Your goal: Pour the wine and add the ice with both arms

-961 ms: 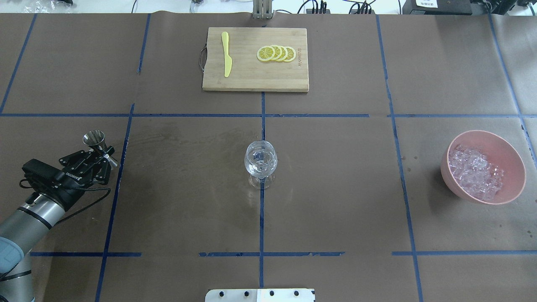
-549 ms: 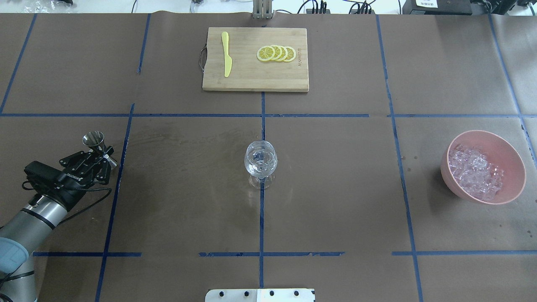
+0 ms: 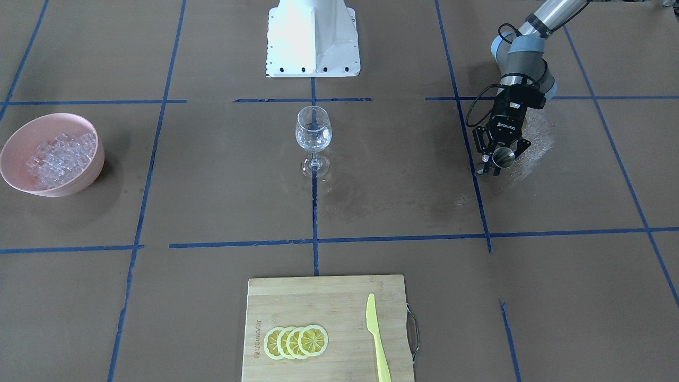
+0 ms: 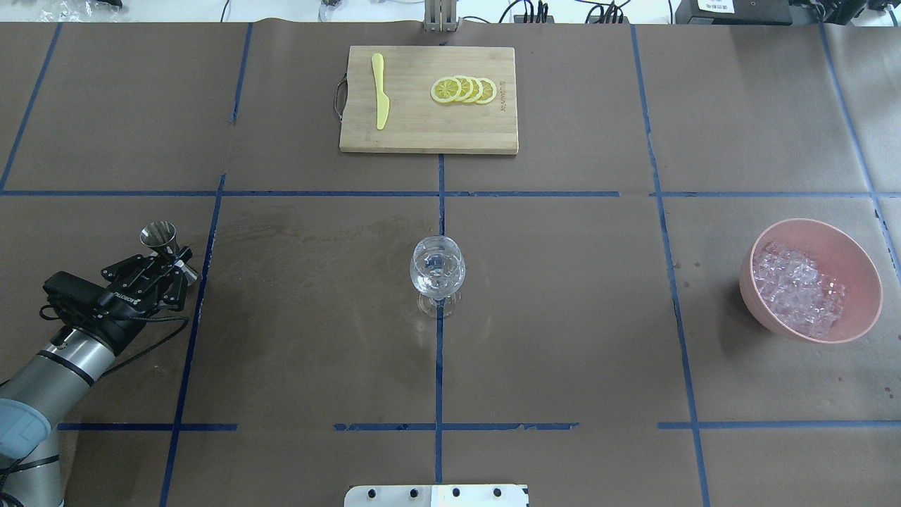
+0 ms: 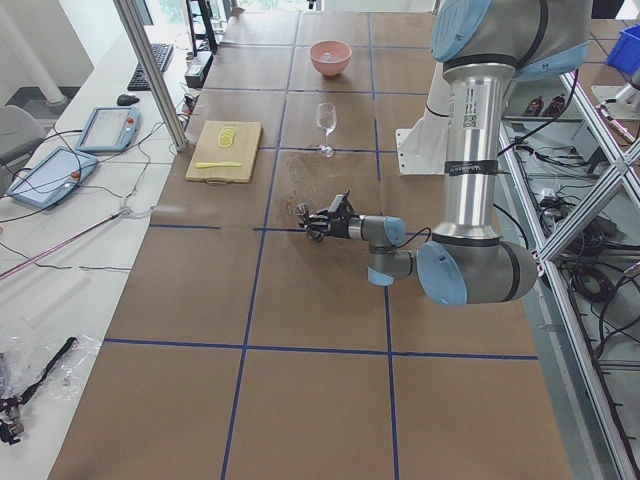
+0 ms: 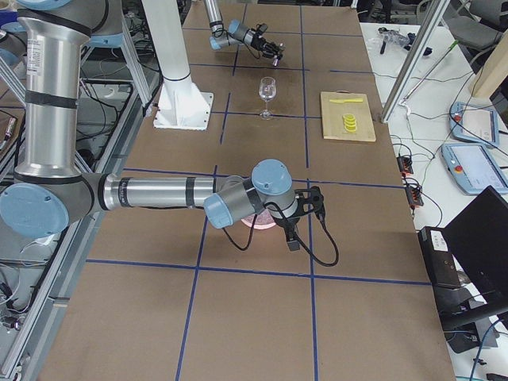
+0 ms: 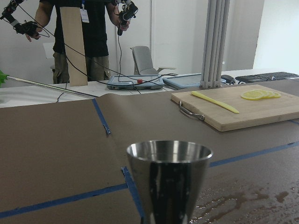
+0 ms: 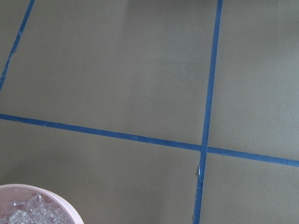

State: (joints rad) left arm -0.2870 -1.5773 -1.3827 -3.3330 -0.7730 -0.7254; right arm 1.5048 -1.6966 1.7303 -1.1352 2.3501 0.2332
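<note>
The left hand (image 4: 171, 265) is pinching a steel jigger (image 4: 159, 234) upright over the counter's (image 4: 563, 317) left part. The ice (image 4: 795, 290) is sitting in a pink bowl (image 4: 855, 274) at far right. The right hand (image 6: 292, 238) is hanging near it, open and empty.

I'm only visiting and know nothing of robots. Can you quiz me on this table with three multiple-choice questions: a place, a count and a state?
1. The wine glass is: A upright, B on its side, C upside down.
2. The lemon slices number: A two, B four, C six.
3. The yellow knife lies: A beside the wine glass, B on the cutting board, C under the lemon slices.
Answers: A, it stands on its foot; B, four overlap in a row; B, it rests on the board, apart from the slices.
</note>
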